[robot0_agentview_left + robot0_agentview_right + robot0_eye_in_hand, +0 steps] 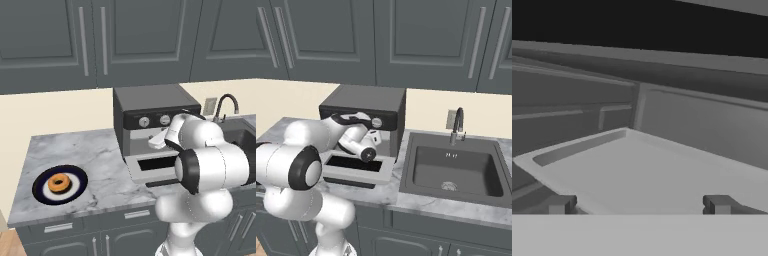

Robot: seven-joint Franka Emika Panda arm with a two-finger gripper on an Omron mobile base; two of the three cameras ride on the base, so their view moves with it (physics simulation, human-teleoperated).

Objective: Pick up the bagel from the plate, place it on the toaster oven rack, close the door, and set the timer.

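At the left end of the marble counter (100, 165), near its front edge, we see the plate (75, 187), and the bagel (59, 183) lies on the plate's middle, hole up, with nothing touching it. Bare marble separates the plate from the toaster oven (150, 107), which stands toward the counter's right end against the cream wall. Grey wall cabinets (95, 40) hang above it all.

The oven's door (142, 165) is dropped open and lies flat, reaching out toward the counter's front edge; from the right base camera its dark window and silver frame (356, 172) show plainly. Three round knobs (144, 121) sit on the dark band above the oven mouth.

Our arm bends over that open door, and the gripper (637, 204) sits at the mouth of the oven, just above the toaster oven rack (642, 170), whose pale flat shelf spreads out right before the fingertips (559, 204) in the hand camera. The two tips stand far apart with nothing between them, so we read the hand as spread wide and empty.

To the right of the oven, the sink (456, 170) is sunk into the counter, with a dark faucet (457, 125) at its back edge and a wall outlet (451, 119) just behind it.
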